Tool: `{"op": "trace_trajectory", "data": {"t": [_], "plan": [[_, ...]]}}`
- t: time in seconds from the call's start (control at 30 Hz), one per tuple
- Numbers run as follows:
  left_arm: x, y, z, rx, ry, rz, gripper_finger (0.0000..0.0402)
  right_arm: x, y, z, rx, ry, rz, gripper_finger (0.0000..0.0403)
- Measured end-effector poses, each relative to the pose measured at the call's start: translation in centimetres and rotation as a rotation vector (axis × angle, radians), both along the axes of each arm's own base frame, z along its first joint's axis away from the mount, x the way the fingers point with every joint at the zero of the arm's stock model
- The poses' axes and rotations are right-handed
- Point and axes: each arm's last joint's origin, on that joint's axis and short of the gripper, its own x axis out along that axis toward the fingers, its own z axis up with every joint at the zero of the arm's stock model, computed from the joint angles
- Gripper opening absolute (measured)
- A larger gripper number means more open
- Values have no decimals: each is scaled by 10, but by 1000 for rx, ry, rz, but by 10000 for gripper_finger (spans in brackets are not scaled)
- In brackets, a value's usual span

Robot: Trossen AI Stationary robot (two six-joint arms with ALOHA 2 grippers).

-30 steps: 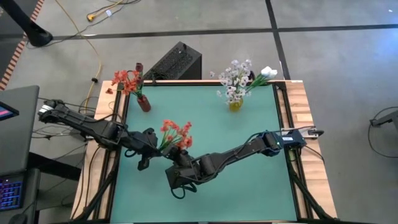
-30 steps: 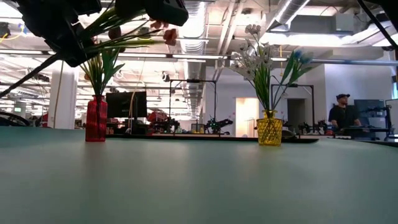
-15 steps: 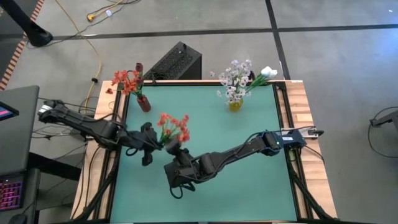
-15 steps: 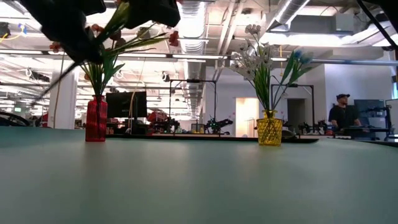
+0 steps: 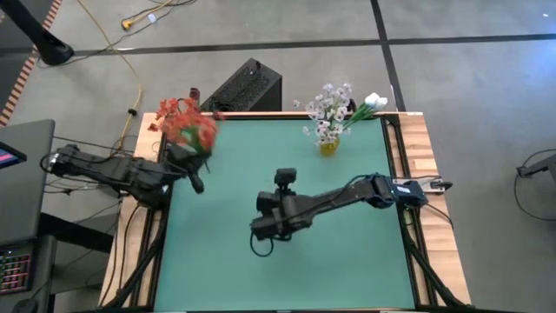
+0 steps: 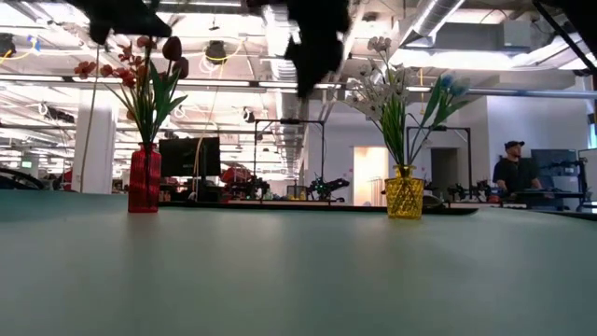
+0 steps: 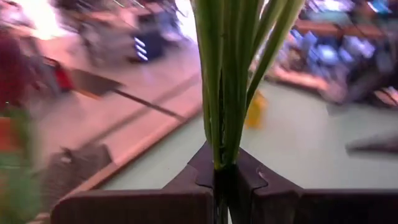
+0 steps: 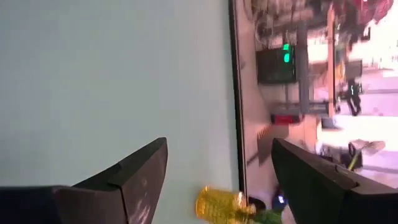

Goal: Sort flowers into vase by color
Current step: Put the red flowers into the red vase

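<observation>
My left gripper (image 5: 189, 163) is shut on a red-orange flower (image 5: 187, 126) near the table's far left corner, above the red vase (image 6: 145, 177). That vase holds red blossoms and a dark red bud (image 6: 173, 47). From above, the held blossoms hide the vase. The white flowers (image 5: 334, 109) stand with their stems in the yellow vase (image 5: 328, 146) at the far edge. My right gripper (image 8: 214, 168) hangs open over the middle of the table (image 5: 347, 252), with nothing between its fingers. My left gripper pinches the flower's bundle of green stems (image 7: 219, 158) between its two fingers (image 7: 255, 180). The fingers lie across the stems. The stems rise straight up out of the hold, and the flower is lifted clear of the table.
A black box (image 5: 248, 87) stands on the floor beyond the table's far edge. Wooden rails (image 5: 417, 148) run along the table's sides. In the room behind, a person (image 6: 510, 173) stands far off at the right.
My right gripper has come away from the flower's stem and gone toward the table's right and far side. My left gripper has carried the flower from the middle left toward the far left corner, up to the red vase. The blossoms now stand above the gripper.
</observation>
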Motion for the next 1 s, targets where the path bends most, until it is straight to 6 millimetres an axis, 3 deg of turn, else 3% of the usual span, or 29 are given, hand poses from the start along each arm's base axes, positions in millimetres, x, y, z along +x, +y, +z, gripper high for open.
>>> {"op": "trace_trajectory", "data": {"t": [0.27, 0.53, 0.67, 0.77, 0.87, 1.0], "plan": [[-21, 7, 8, 112, -57, 382, 0, -21, -15, -51, -130, 103, -73, 311], [-17, 8, -3, 235, 134, 393, 0, -31, -50, -91, 5, 74, -162, 311], [-19, 8, -19, 283, 202, 371, 0, -33, -59, -94, 90, 54, -105, 311], [-12, 9, -32, 307, 228, 183, 0, -34, -69, -89, 178, 16, -56, 311], [-1, 12, -33, 395, 115, -12, 0, -36, -82, -78, 227, -78, -24, 310], [3, 23, -33, 515, 92, -47, 0, -42, -97, -72, 305, -191, -35, 310]]}}
